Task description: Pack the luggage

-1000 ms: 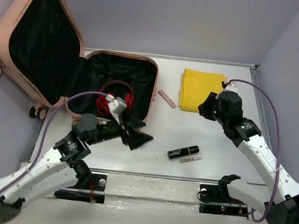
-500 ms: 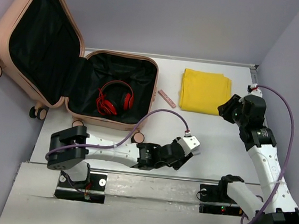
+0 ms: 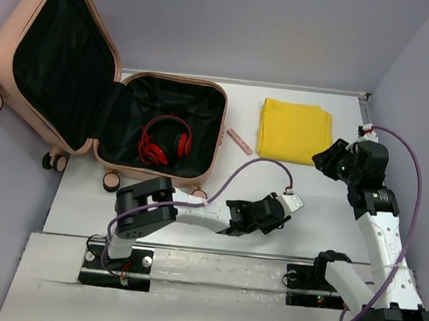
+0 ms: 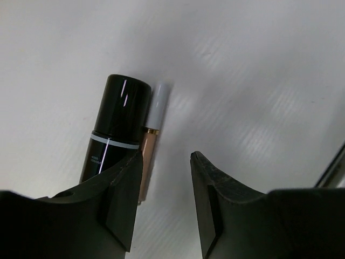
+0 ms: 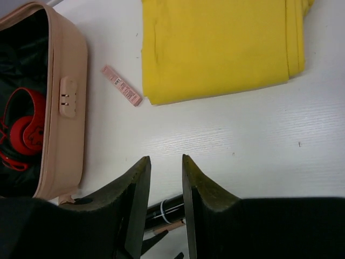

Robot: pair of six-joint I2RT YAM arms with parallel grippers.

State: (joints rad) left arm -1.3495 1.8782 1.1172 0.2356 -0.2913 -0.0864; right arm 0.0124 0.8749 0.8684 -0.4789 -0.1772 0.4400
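I had the left gripper (image 4: pixel 165 159) half-open and empty, low beside the black bottle (image 4: pixel 116 124) and the slim tube (image 4: pixel 153 129), I think to take one. The right gripper (image 5: pixel 166 162), narrow and empty, hung near the yellow cloth (image 5: pixel 215 43). The luggage (image 5: pixel 64 59) lay open at far left, ready to receive things.

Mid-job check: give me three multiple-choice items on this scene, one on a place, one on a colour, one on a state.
1. The red headphones lie: A. on the folded cloth; B. inside the luggage; C. beside the black bottle.
2. The folded cloth is: A. blue; B. yellow; C. white.
3. The left gripper is: A. shut on the black bottle; B. holding the headphones; C. open, holding nothing.
Answers: B, they sit within its open lower half; B, the top view shows it plain yellow; C, the wrist view shows nothing gripped between its jaws.
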